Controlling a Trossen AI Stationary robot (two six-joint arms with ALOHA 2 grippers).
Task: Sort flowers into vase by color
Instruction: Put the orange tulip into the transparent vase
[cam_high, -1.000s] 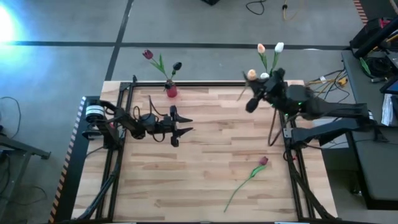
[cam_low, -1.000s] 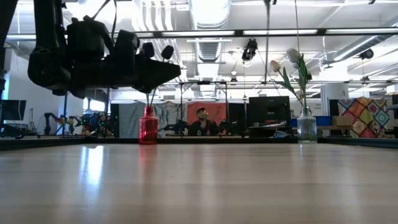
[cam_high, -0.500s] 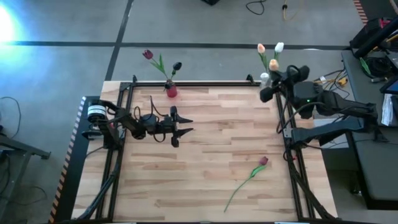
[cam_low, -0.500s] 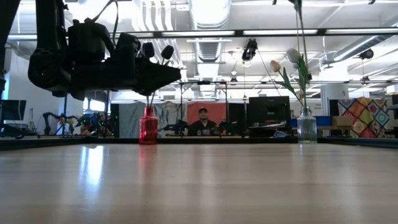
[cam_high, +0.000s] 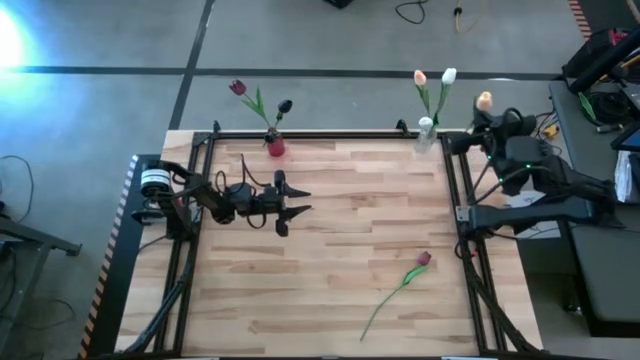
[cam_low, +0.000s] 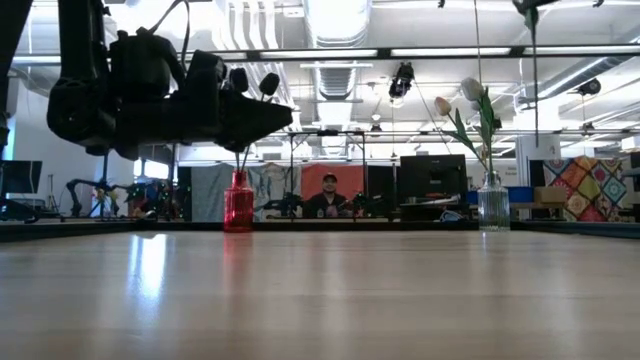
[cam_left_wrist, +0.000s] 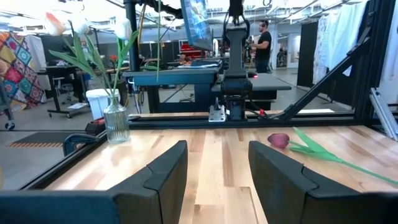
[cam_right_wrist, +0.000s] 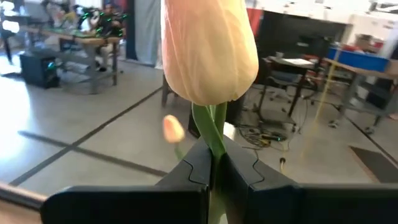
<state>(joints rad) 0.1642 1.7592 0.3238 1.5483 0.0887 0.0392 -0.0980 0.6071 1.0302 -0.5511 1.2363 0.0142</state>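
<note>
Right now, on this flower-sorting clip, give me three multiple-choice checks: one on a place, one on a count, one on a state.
1. Where is the loose dark-headed tulip?
A. lying on the table's near right part
B. in the red vase
C. in the left hand

2. How many flowers stand in the clear vase?
A. none
B. three
C. five

3. What is the right hand doing?
A. open over the table's middle
B. shut on a peach tulip's stem
C. shut on the red vase

Answers: 1 A, the high view shows it flat on the wood by the right edge. 2 B, a peach head and two white heads rise from it. 3 B, the right wrist view shows the fingers pinching the stem under the peach tulip.
</note>
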